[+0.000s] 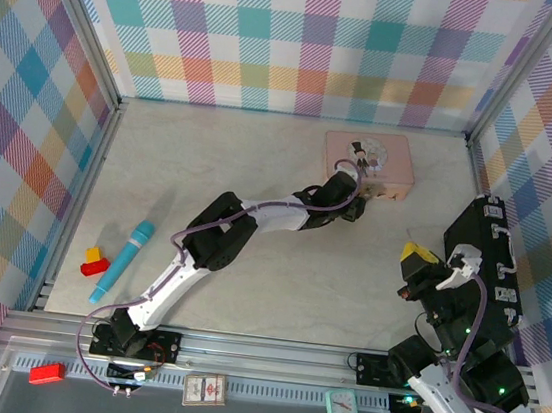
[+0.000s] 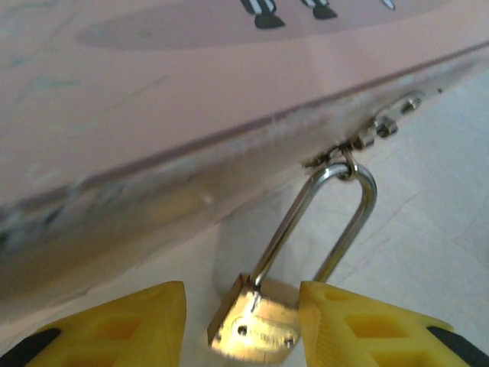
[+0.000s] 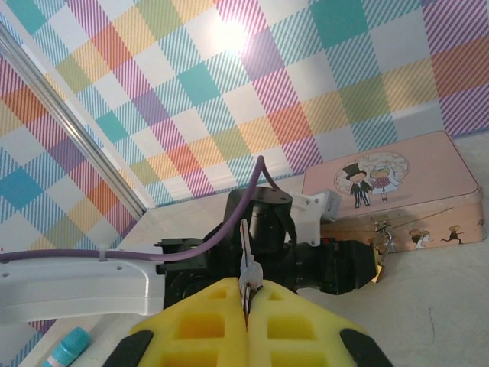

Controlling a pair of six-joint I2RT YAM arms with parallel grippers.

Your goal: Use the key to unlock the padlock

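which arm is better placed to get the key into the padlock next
Right. The right gripper is shut on the key, its tip poking out. The left gripper sits at the pink tin with its jaws either side of the padlock, so it looks better suited to steadying it.

Brass-gold padlock [image 2: 256, 329], pink tin [image 2: 153, 92], plaid walls [image 1: 277, 35]

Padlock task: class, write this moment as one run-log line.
left gripper: open, straddling padlock | padlock: hanging from clasp on tin | right gripper: shut on key, apart from tin
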